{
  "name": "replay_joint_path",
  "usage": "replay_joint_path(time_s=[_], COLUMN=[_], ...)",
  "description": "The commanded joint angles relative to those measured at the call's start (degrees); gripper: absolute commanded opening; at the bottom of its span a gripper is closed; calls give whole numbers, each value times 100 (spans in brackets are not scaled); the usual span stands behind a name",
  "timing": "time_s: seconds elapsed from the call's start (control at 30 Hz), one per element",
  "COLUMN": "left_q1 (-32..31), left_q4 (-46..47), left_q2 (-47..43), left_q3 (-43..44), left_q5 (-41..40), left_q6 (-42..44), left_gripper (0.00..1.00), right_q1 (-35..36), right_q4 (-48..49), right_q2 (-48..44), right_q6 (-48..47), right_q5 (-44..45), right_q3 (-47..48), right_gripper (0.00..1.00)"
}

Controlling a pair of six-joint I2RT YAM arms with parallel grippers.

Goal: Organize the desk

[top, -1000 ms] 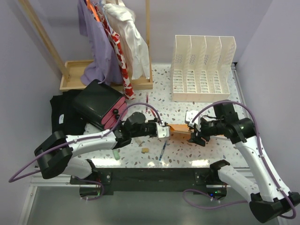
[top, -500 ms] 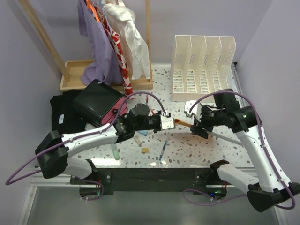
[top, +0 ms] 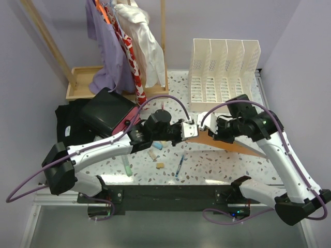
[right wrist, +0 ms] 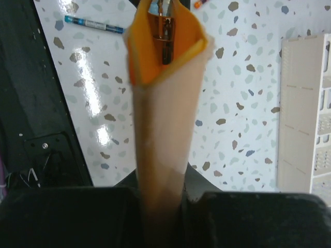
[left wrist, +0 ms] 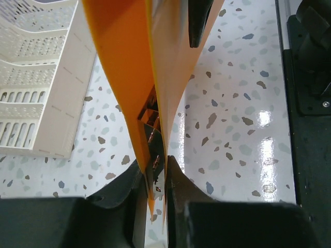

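An orange folder (top: 230, 145) hangs above the desk (top: 207, 168), held by both grippers. My left gripper (top: 192, 130) is shut on its left corner; in the left wrist view the two orange leaves (left wrist: 124, 67) run up from the pinched jaws (left wrist: 155, 175), with a metal clip showing between them. My right gripper (top: 214, 135) is shut on the folder further right. In the right wrist view the folder (right wrist: 163, 119) rises from between the jaws (right wrist: 163, 191) and its far end bulges open. The speckled desk (right wrist: 238, 103) lies below.
A white slotted file organizer (top: 223, 77) stands at the back right. A blue pen (top: 179, 165), a small eraser (top: 160, 166) and a pale stick (top: 127, 168) lie near the front. A black case (top: 108, 114), dark cloth (top: 70, 126), wooden tray (top: 83, 82) and hanging clothes (top: 124, 46) fill the left.
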Motion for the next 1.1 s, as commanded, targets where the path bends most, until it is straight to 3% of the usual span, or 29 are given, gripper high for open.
replay_joint_path(time_s=[0.0, 0.07, 0.1, 0.13, 0.2, 0.3, 0.5, 0.8, 0.9, 1.07], left_q1=[-71, -62, -71, -71, -71, -62, -62, -53, -53, -62], left_q4=[352, 466, 519, 659, 861, 1028, 565, -402, -631, -974], left_q2=[-94, -208, -261, -409, -725, -1296, -2858, -5557, -6139, -6440], left_q3=[400, 339, 321, 260, 189, 31, -320, -1902, -2218, -2369], left_q5=[-263, -429, -457, -553, -676, -1106, -2117, -3067, -3252, -3366], left_q6=[-271, -437, -517, -587, -763, -886, -1185, -1809, -2020, -2194], left_gripper=[0, 0, 7, 34, 65, 83, 93, 97, 98, 99], right_q1=[149, 149, 149, 141, 149, 114, 18, -70, -88, -386], right_q4=[-201, -158, -53, 18, 193, 465, 1597, 3442, 4696, 5617], right_q2=[56, 3, -32, -67, -129, -120, -155, 152, 74, 362], right_q6=[201, 349, 411, 525, 789, 1149, 1694, 2924, 3566, 4242], right_q5=[24, 6, 14, 14, 172, 531, 1323, 2219, 3194, 3381], right_q3=[351, 465, 501, 553, 799, 1221, 1643, 2215, 1944, 1916], right_gripper=[0, 0, 0, 0, 0, 0, 0, 0, 0, 0])
